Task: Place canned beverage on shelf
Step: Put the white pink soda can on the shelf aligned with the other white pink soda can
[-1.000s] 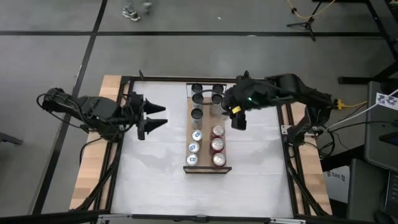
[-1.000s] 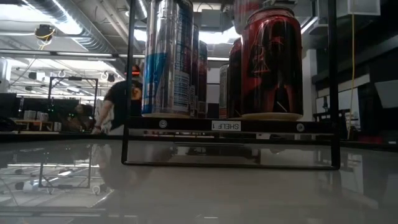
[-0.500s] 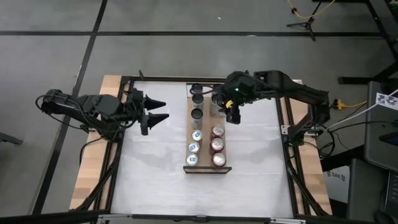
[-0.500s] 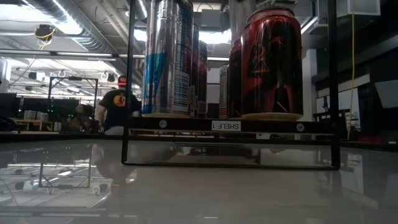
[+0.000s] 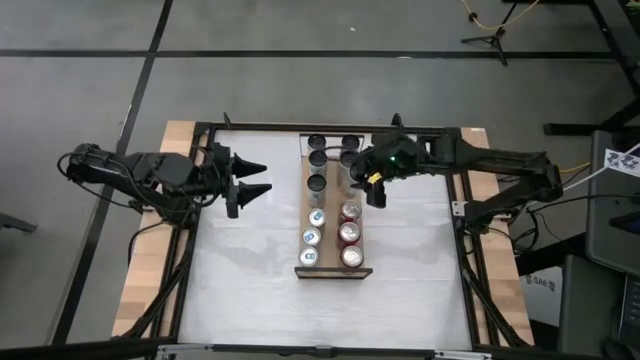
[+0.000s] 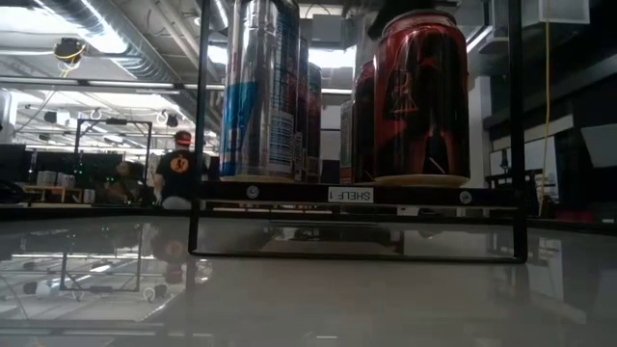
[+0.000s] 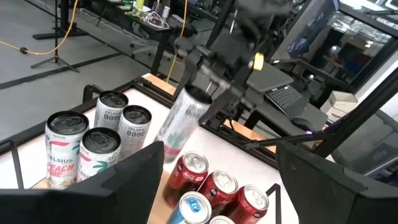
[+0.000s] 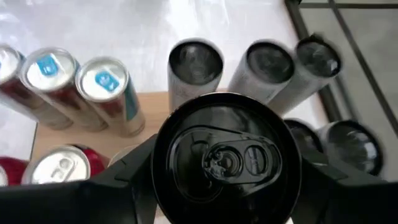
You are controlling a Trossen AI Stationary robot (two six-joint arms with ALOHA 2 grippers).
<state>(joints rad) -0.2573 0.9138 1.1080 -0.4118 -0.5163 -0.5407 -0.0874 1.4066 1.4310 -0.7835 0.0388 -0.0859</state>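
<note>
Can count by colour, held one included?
White slim cans with black tops: 6, one of them in the right gripper
Red cans with silver tops: 3
Silver-and-blue slim cans: 3
Total: 12
</note>
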